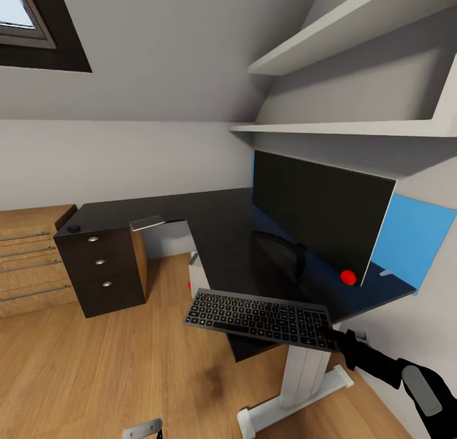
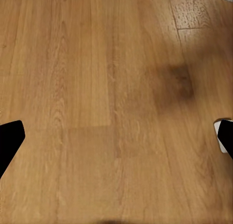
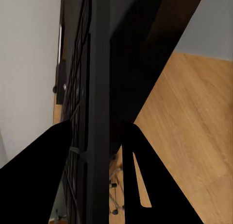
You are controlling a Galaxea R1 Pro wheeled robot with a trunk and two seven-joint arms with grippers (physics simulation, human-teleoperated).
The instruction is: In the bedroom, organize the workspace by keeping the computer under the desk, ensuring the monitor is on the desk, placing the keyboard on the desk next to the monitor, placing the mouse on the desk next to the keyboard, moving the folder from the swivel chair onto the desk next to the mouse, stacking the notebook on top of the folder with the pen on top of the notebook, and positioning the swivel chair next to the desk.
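Keyboard (image 1: 261,318) in right gripper (image 1: 336,339)

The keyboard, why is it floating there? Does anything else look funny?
The keyboard isn't floating: the right gripper pinches one end and holds it in the air at the desk's front edge, not yet set down. Also odd: a red ball shows at the monitor's lower right corner.

right hand's fingertips (image 1: 336,339) vanish behind the slim dark grey keyboard (image 1: 260,317); pale grey tower case (image 1: 197,271) mostly tucked behind the black l-shaped table (image 1: 209,226); tiny black object (image 1: 74,228) on the far corner, too small to tell.
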